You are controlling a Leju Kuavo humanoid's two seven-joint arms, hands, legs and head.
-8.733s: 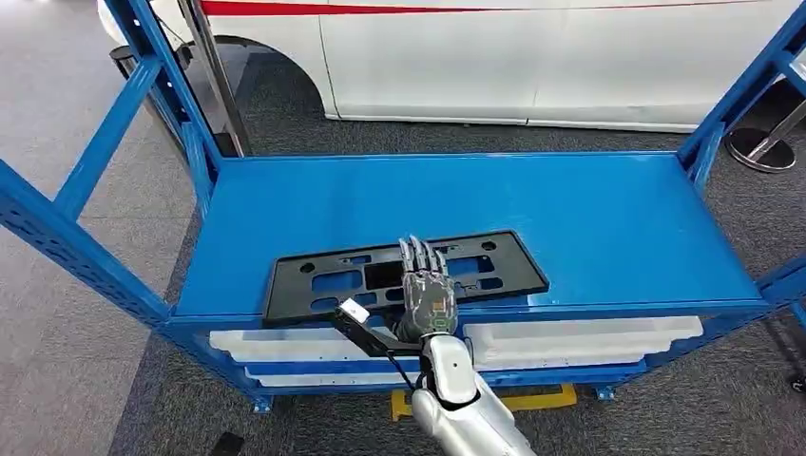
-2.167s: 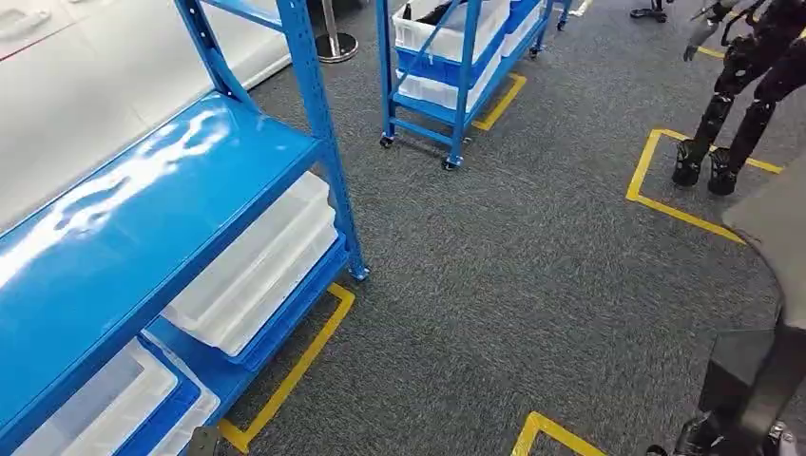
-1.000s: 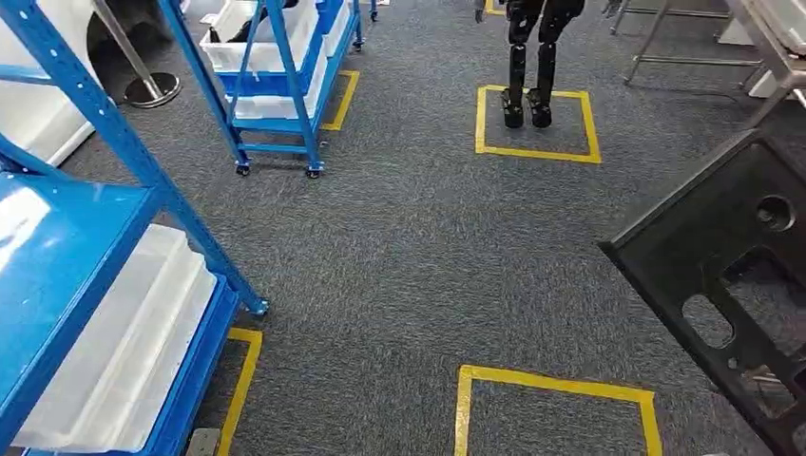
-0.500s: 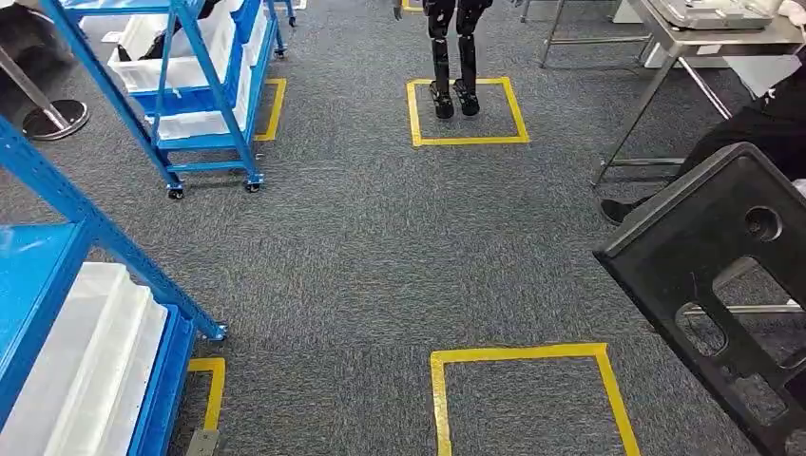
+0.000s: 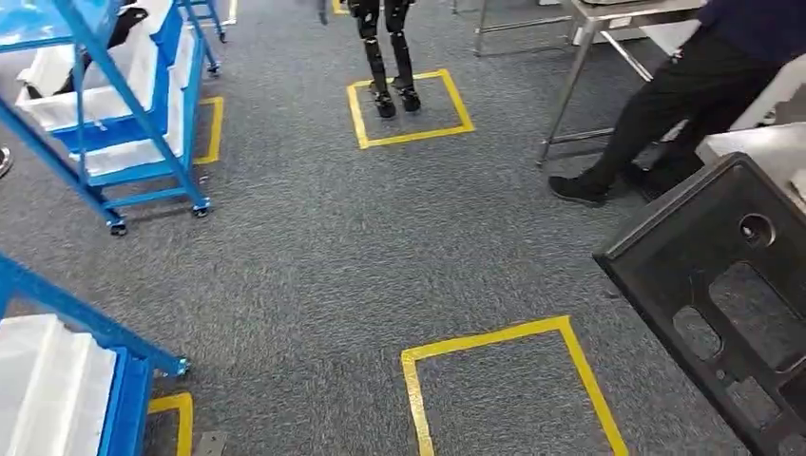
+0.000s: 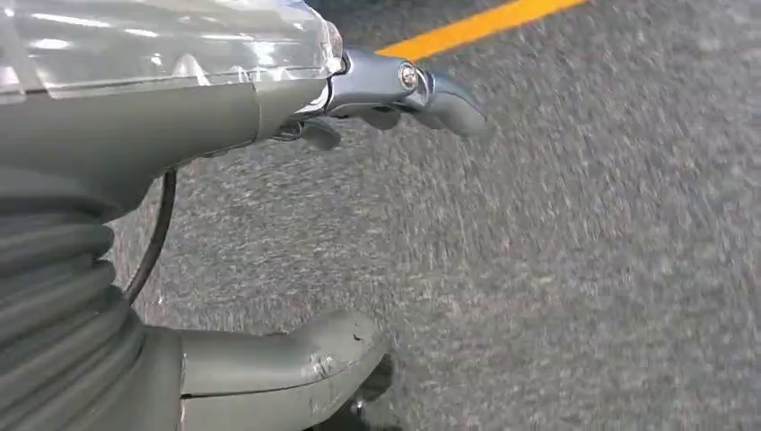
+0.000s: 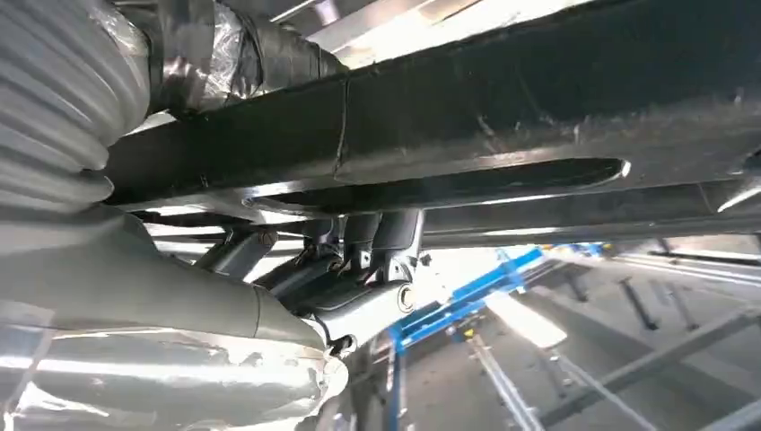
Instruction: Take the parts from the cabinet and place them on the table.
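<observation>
The view has swung rightward; right hand (image 7: 296, 269) still grips the black part (image 5: 722, 294), left hand (image 6: 269, 224) empty, fingers apart.

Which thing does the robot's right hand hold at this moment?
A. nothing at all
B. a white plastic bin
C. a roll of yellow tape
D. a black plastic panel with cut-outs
D: in the right wrist view the right hand grips the black plastic panel, fingers hooked on its edge, and the head view shows the same panel with cut-outs at the right.
</observation>
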